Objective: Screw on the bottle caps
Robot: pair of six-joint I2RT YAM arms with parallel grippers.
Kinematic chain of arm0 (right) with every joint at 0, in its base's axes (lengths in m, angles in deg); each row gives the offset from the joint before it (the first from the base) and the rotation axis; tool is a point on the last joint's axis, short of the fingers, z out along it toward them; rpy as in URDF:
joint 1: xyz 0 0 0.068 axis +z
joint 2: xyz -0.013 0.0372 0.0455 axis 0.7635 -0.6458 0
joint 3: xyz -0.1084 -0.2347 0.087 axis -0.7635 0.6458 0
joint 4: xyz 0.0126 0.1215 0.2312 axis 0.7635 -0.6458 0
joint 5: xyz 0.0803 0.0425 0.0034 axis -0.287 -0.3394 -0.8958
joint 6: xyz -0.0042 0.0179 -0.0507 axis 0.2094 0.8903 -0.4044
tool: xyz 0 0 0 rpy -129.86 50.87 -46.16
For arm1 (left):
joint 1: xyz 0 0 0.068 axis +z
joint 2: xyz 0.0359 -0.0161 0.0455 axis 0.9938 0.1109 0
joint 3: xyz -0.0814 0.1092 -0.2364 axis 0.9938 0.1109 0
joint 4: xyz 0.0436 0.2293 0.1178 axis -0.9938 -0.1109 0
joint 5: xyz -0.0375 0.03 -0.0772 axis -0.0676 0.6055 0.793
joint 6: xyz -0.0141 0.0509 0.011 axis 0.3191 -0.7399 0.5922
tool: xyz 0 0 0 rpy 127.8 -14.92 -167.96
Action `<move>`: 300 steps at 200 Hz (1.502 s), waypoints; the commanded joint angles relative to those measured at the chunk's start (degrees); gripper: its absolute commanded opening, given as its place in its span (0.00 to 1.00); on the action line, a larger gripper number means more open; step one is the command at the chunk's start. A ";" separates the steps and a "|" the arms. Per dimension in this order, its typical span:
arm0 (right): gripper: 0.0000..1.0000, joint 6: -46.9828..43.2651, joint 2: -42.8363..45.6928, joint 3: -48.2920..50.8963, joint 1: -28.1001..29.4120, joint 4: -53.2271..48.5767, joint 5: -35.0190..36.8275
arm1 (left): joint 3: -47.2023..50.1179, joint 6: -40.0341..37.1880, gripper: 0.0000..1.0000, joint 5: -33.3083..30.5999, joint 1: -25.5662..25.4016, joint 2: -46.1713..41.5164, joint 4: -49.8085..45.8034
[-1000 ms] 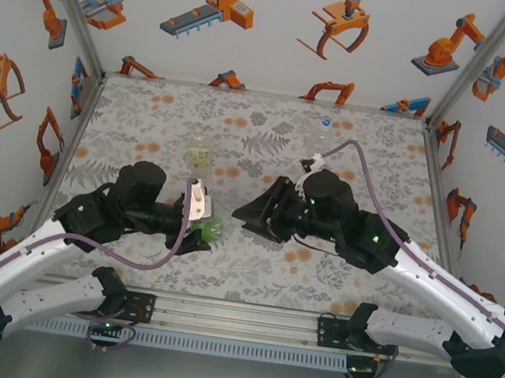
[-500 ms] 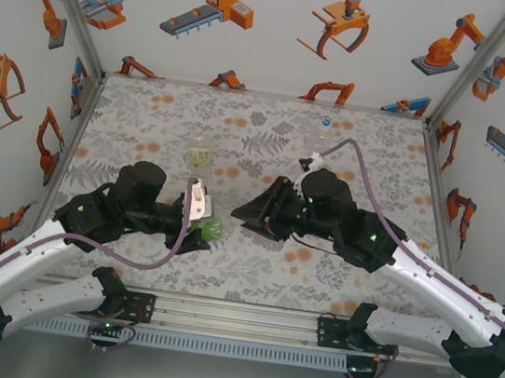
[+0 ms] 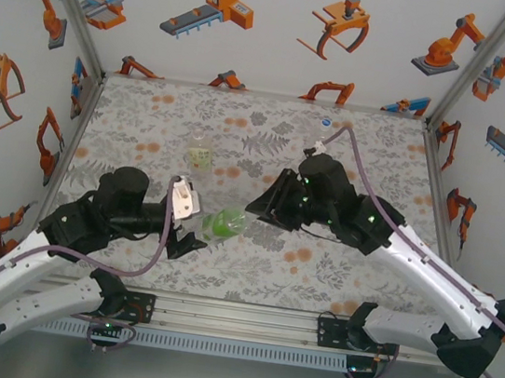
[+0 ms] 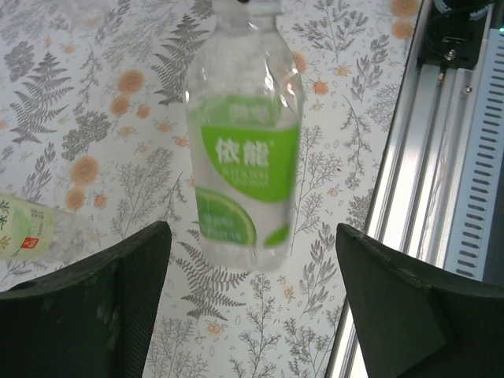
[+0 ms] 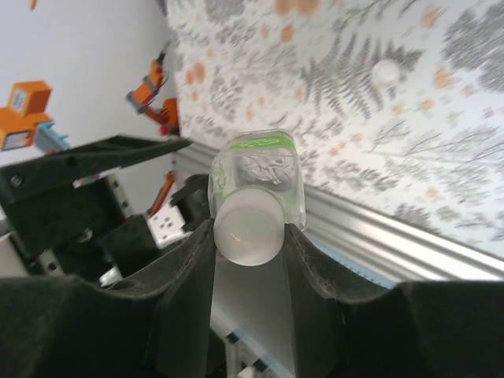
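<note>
The green-labelled bottle (image 3: 225, 224) hangs lying sideways above the table, carried by its neck. My right gripper (image 3: 255, 213) is shut on the white bottle cap (image 5: 246, 228) seated on that neck, one finger on each side (image 5: 246, 238). My left gripper (image 3: 198, 227) stands open just left of the bottle's base. In the left wrist view its fingers (image 4: 118, 299) flank the bottle (image 4: 244, 150) with gaps on both sides and touch nothing. A pale yellow-green bottle (image 3: 200, 155) stands further back. A colourless bottle (image 3: 322, 126) stands at the back right.
A loose white cap (image 5: 386, 71) lies on the patterned table. The aluminium rail (image 4: 441, 181) runs along the near table edge, close to my left gripper. The pale bottle (image 4: 20, 228) shows at the left of the left wrist view. Walls close the sides and back.
My left gripper has let go of the green bottle and opened wider. The bottle has shifted right and now hangs from my right gripper's grip on its cap.
</note>
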 commanded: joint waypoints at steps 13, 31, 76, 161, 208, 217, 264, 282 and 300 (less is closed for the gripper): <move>0.15 -15.64 -4.64 -6.86 -6.45 -10.07 2.02 | 0.93 5.88 0.79 -7.17 -0.03 -1.63 0.63; 0.14 -22.40 -8.37 -10.39 -9.79 -12.55 3.38 | 0.44 8.85 0.79 -11.36 0.05 -1.95 -0.88; 0.13 -36.47 -20.89 -21.87 -17.54 -15.77 5.28 | -0.91 17.16 0.78 -16.61 0.23 -2.22 -4.66; 0.11 -49.05 -49.14 -51.92 -25.90 -17.74 5.51 | 1.58 26.76 0.71 -15.28 0.18 -3.93 -3.23; 0.11 -51.12 -64.32 -73.58 -29.17 -24.07 4.59 | 2.42 26.70 0.71 -13.27 0.25 -3.77 -3.20; 0.11 -51.41 -65.94 -75.44 -29.53 -24.33 4.64 | 2.42 26.70 0.71 -13.63 0.23 -3.50 -3.70; 0.12 -53.56 -67.29 -72.84 -29.87 -19.72 5.22 | 3.29 27.21 0.72 -14.02 0.23 -2.14 -3.40; 0.13 -54.29 -67.64 -71.63 -29.88 -18.31 5.47 | 3.65 27.49 0.72 -13.98 0.23 -1.67 -2.86; 0.14 -54.81 -68.15 -71.02 -29.90 -17.27 5.39 | 3.87 27.64 0.72 -13.96 0.23 -1.32 -2.41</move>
